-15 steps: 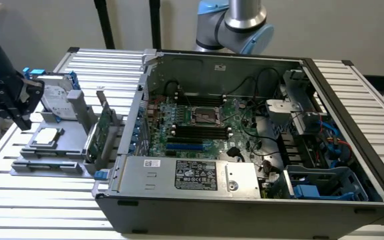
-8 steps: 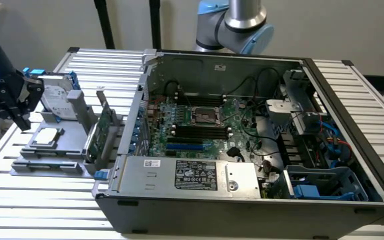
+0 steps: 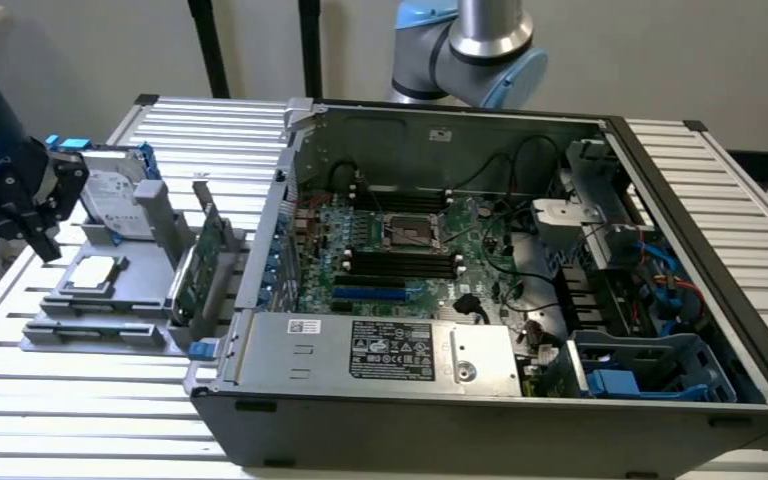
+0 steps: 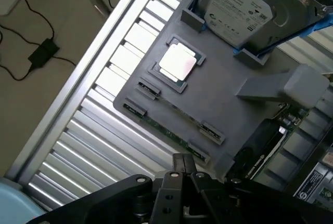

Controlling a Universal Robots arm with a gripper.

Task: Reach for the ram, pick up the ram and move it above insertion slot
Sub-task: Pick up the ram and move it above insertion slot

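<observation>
The tool (image 4: 182, 162) is clenched on nothing, hovering above the tray (image 4: 229, 99). The ram (image 4: 169, 129) lies in the tray just ahead of its tips, untouched.

The light is soft and even, and the shadows are weak in both views. The ribbed silver metal desk (image 3: 77, 400) reflects it strongly; in the wrist view its slats are almost white with glare. The small square silver processor chip (image 4: 178, 63) is also washed out and shows no detail. Inside the open black computer case (image 3: 491, 440) it is dimmer, with shadow along the walls. My black fingers (image 4: 181, 164) look very dark, and the brownish floor (image 4: 31, 5) beside the desk is dull.
</observation>
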